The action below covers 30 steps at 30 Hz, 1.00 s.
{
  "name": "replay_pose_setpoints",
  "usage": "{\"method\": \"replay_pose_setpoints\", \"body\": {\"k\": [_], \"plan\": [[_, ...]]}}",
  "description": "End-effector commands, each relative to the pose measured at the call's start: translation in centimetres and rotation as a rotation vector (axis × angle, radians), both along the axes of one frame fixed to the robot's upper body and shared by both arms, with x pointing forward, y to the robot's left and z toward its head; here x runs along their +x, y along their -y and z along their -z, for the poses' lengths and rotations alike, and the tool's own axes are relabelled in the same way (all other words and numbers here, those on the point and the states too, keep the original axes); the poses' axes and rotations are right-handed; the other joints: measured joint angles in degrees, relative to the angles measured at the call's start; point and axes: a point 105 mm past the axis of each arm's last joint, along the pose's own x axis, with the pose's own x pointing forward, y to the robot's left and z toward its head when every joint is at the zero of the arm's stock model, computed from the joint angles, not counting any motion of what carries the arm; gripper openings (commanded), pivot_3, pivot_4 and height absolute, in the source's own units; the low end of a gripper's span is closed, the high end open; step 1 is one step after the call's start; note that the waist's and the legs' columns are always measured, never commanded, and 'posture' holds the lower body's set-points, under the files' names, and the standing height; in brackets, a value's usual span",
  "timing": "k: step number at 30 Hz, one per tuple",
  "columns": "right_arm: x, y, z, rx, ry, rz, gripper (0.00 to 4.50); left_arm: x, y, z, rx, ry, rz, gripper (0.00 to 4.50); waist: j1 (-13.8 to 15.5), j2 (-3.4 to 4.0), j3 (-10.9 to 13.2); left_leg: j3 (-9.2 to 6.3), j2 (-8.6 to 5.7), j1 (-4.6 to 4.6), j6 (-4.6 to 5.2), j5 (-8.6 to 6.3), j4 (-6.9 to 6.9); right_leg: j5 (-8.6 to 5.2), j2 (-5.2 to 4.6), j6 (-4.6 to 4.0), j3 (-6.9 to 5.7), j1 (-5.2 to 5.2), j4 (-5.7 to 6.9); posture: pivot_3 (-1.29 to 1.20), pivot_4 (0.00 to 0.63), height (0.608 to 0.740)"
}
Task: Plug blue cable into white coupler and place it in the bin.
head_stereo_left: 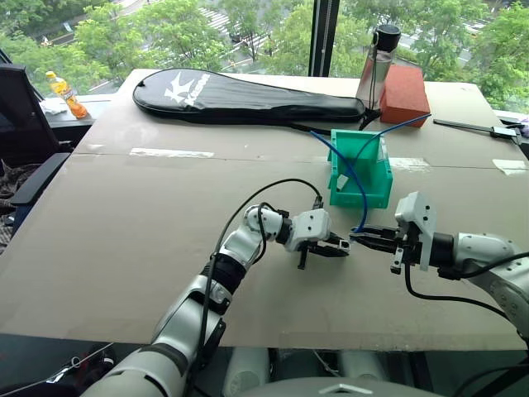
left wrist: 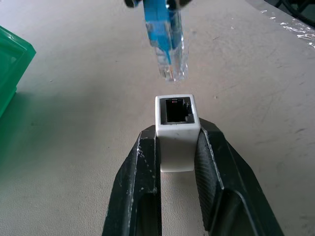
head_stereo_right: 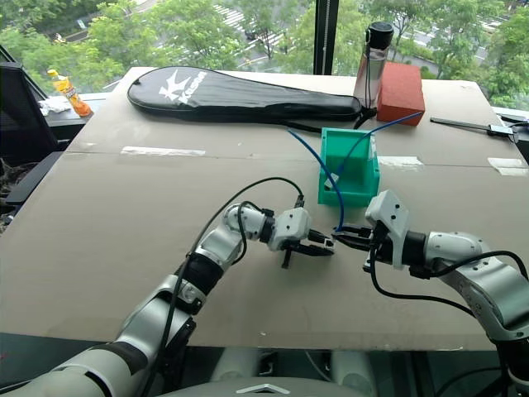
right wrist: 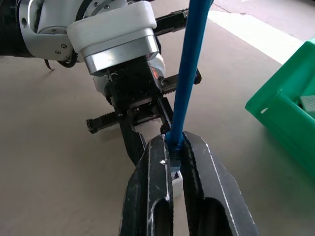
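Observation:
My left gripper (left wrist: 177, 142) is shut on the white coupler (left wrist: 177, 132), whose dark socket faces outward. My right gripper (right wrist: 173, 147) is shut on the blue cable (right wrist: 189, 73) just behind its clear plug (left wrist: 168, 61). The plug tip hangs a short gap from the socket and roughly in line with it, not touching. Both grippers meet tip to tip (head_stereo_left: 339, 246) (head_stereo_left: 361, 236) above the cardboard-covered table, just in front of the teal-green bin (head_stereo_left: 364, 198). The cable (head_stereo_left: 351, 174) runs up from my right gripper, across the bin, and away toward the far side.
A black racket bag (head_stereo_left: 240, 95) lies along the far edge. A red-brown block (head_stereo_left: 405, 91) and a dark-capped bottle (head_stereo_left: 378, 62) stand behind the bin. An orange drink bottle (head_stereo_left: 66, 93) is at the far left. A small white piece (head_stereo_left: 340, 180) lies inside the bin.

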Motion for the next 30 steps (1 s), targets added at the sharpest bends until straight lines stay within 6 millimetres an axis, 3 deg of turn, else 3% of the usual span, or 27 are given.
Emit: {"method": "replay_pose_setpoints", "body": {"k": [1,7,16,30], "plan": [[0.3,-0.6,-0.1,-0.003,0.046,-0.045,0.0,-0.1,0.3,-0.4,-0.005,0.024,0.02,0.33,-0.02,0.0,0.0,0.0,0.0,0.0,0.0,0.0,0.02,0.0,0.0,0.0,-0.01,0.0,0.0,0.0,0.15,0.74],[0.5,-1.0,1.1,-0.034,0.036,-0.088,0.0,-0.3,0.4,-0.2,-0.002,0.022,0.025,0.33,-0.02,0.01,0.0,0.0,0.0,0.02,0.0,0.0,0.01,0.0,0.01,0.0,-0.01,0.0,0.02,0.0,0.15,0.74],[0.1,0.0,3.5,-0.165,0.032,-0.143,0.0,-0.2,0.4,-0.2,-0.002,0.025,0.019,0.33,-0.02,0.02,-0.04,0.01,0.01,0.09,0.0,0.0,0.03,0.0,0.01,0.0,0.0,0.03,0.06,0.0,0.15,0.74],[0.0,0.1,2.8,-0.182,0.006,-0.19,0.0,-0.1,0.4,-0.3,-0.005,0.027,0.015,0.33,-0.02,0.01,-0.05,0.0,0.01,0.1,0.0,0.0,0.04,0.0,0.01,-0.01,-0.01,0.05,0.06,0.0,0.15,0.74]]}}
